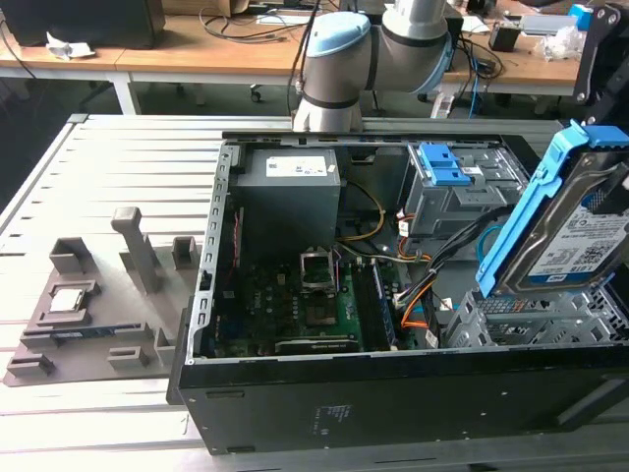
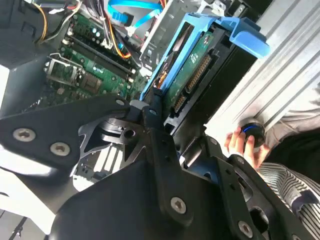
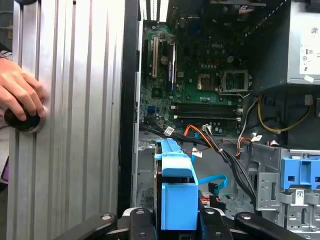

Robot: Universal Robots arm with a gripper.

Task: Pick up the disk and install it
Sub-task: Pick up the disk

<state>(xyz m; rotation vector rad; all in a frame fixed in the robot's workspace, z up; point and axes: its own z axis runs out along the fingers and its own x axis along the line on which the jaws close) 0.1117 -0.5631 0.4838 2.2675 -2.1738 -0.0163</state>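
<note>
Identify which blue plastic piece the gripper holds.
The bracket framing the disk, clamped in the gripper, tilted at the exterior view's right. The other blue piece tops the grey cage inside the case.

An open computer case (image 1: 393, 393) lay on the table (image 1: 118, 167), with a fixture tray (image 1: 88, 324) beside it at the exterior view's left and the arm's base (image 1: 329, 69) behind it. Inside, the motherboard (image 1: 295, 305) sat in front of the power supply (image 1: 290, 187), the drive cage (image 1: 462, 187) stood to the exterior view's right, and the disk (image 1: 575, 236) hung tilted above that end.
</note>
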